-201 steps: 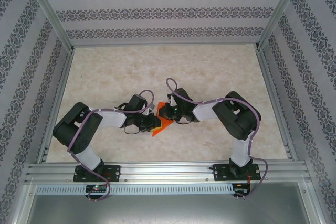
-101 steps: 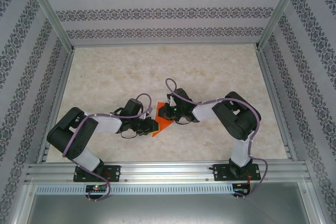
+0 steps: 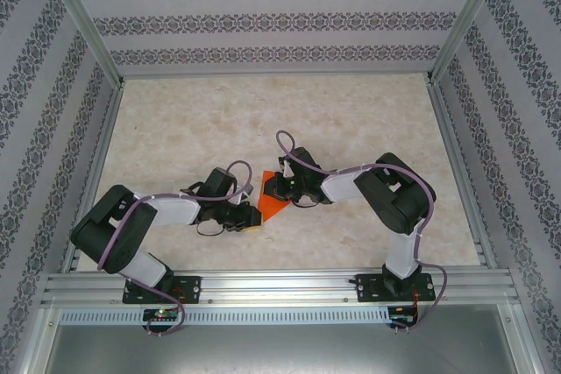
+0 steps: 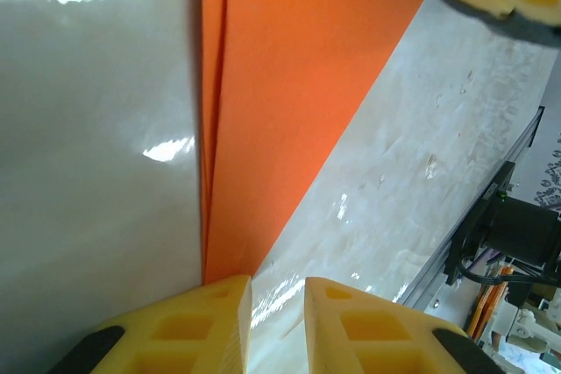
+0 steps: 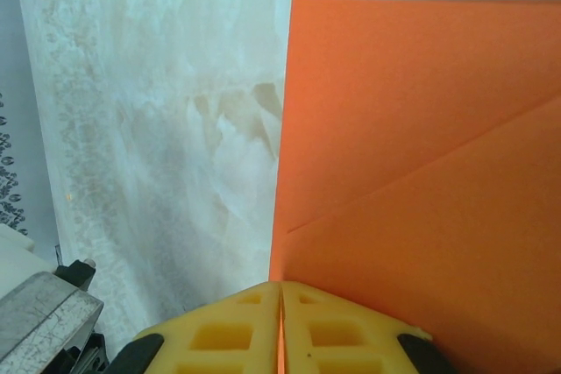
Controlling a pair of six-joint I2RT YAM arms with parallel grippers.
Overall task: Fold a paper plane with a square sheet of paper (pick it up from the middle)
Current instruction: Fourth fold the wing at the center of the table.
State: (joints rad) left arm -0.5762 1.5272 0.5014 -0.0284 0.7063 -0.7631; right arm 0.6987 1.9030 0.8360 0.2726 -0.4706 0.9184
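Left arm (image 3: 166, 210) has drawn back, left jaws slightly apart; right jaws clamp the orange paper (image 5: 421, 129), half hidden overhead

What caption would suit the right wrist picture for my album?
Right gripper pinches the edge of the folded orange sheet on a marble table.

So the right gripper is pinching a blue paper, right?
No, the paper is orange, not blue. The right wrist view shows the right gripper pinching its edge.
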